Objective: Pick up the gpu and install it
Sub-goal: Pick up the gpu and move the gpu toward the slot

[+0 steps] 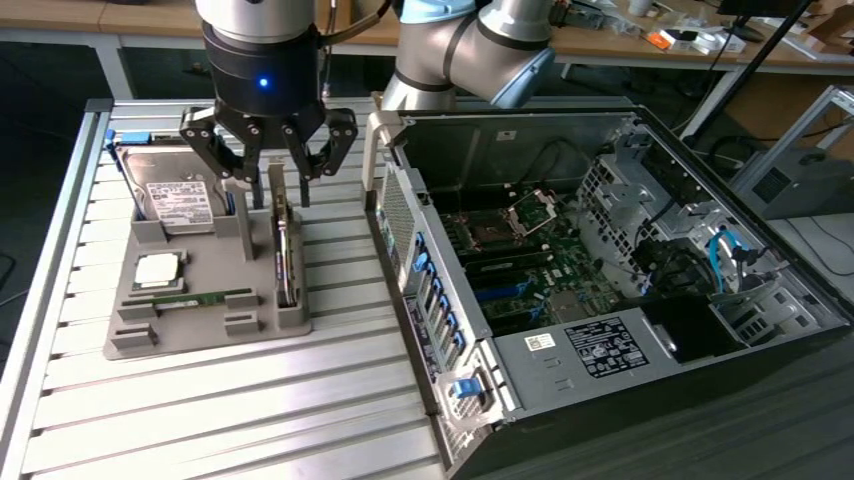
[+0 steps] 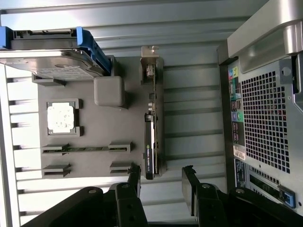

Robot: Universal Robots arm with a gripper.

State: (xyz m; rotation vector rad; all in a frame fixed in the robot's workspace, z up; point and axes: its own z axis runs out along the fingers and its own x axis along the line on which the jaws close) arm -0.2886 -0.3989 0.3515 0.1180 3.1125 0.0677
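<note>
Tool [image 2: 162, 169], fingers [image 2: 190, 187] apart, just above the upright gpu's [image 2: 152, 127] end.

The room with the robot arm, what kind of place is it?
Probably a robotics lab or workshop: a gripper hangs over a gpu in a grey parts tray, beside an open computer case, with cluttered workbenches behind.

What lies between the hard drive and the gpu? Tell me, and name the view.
Only a raised block of the grey holder stands between the hard drive and the gpu. The wrist view shows it.
</note>
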